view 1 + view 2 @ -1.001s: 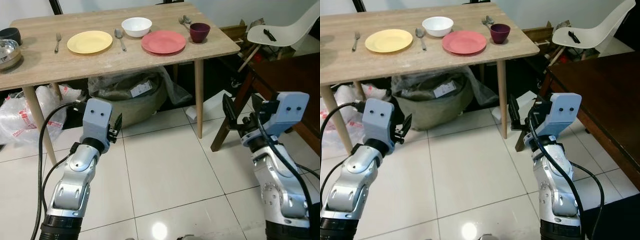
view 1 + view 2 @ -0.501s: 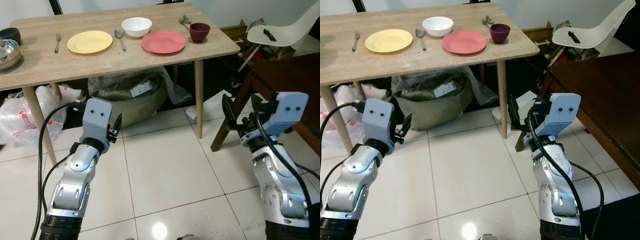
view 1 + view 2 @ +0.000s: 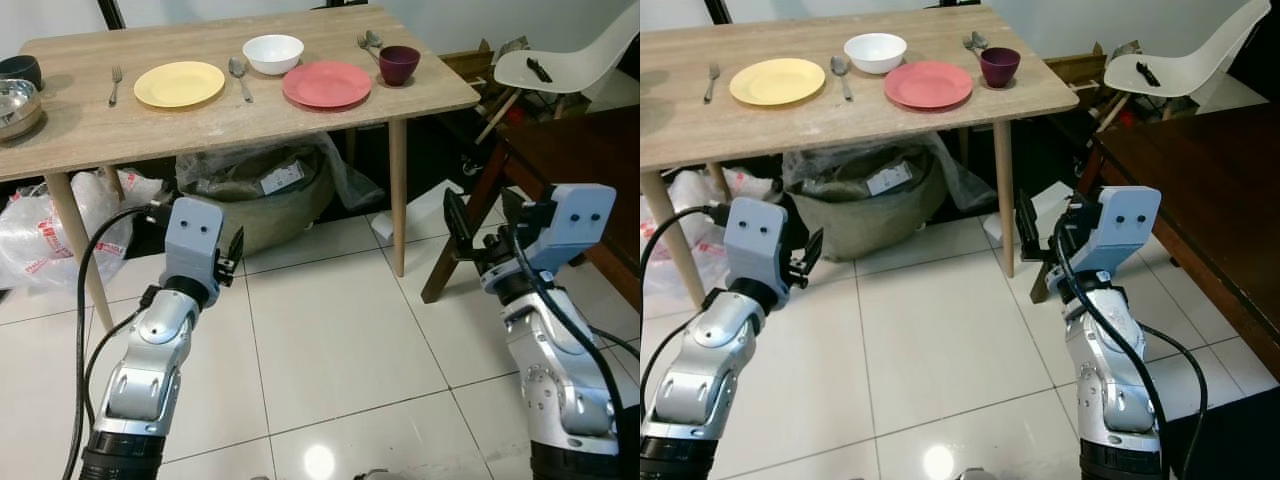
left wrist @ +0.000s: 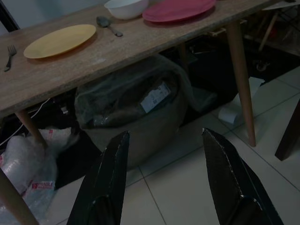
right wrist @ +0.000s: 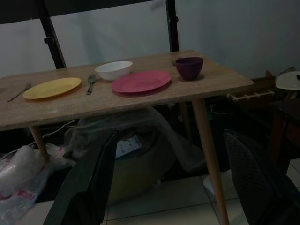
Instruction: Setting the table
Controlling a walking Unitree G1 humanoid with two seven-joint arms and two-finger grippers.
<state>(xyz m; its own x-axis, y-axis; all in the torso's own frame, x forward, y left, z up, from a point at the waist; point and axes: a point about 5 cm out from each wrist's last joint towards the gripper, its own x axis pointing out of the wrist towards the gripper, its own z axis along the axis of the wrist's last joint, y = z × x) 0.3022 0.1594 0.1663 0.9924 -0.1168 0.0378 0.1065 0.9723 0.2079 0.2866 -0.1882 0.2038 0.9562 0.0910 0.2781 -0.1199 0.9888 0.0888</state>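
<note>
A light wooden table [image 3: 200, 120] stands ahead of me. On it lie a yellow plate [image 3: 179, 83], a fork [image 3: 115, 84] to its left and a spoon [image 3: 240, 76] to its right. Beside them sit a white bowl [image 3: 273, 52], a pink plate [image 3: 327, 83], a purple cup [image 3: 399, 64] and two more pieces of cutlery [image 3: 368, 41] behind the cup. My left gripper [image 4: 161, 183] is open, held low over the floor in front of the table. My right gripper [image 5: 171, 183] is open too, below the table's right corner. Both are empty.
A metal bowl [image 3: 18, 106] and a dark bowl [image 3: 20, 68] sit at the table's left end. Under the table lie a wrapped bundle [image 3: 255, 190] and plastic bags [image 3: 40, 235]. A white chair [image 3: 565, 65] and a dark wooden table [image 3: 580, 150] stand on the right. White floor tiles [image 3: 330, 340] stretch before me.
</note>
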